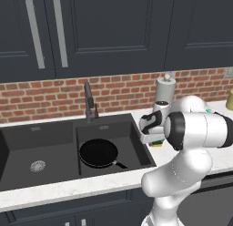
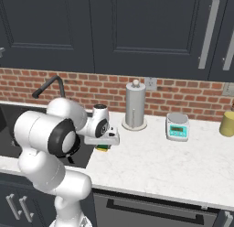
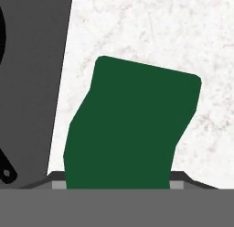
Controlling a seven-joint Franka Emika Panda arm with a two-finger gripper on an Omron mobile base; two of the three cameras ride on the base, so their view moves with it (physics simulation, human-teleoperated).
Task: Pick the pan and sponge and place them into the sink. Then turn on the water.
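Now the gripper point(image 2: 103, 146) is down on the sponge point(image 3: 132, 125), jaws pinching it on the white marble tabletop point(image 2: 155, 164) just right of the sink point(image 1: 54, 147), while the black pan point(image 1: 98, 153) lies in the smaller right basin.

Quick count: one pan point(image 1: 98, 153), one sponge point(image 3: 132, 125), one double-basin sink point(image 1: 54, 135) so two basins, one faucet point(image 1: 89, 102), one paper towel holder point(image 2: 135, 105), one kitchen scale point(image 2: 178, 126), and one yellowish container point(image 2: 227, 123) at the far edge.
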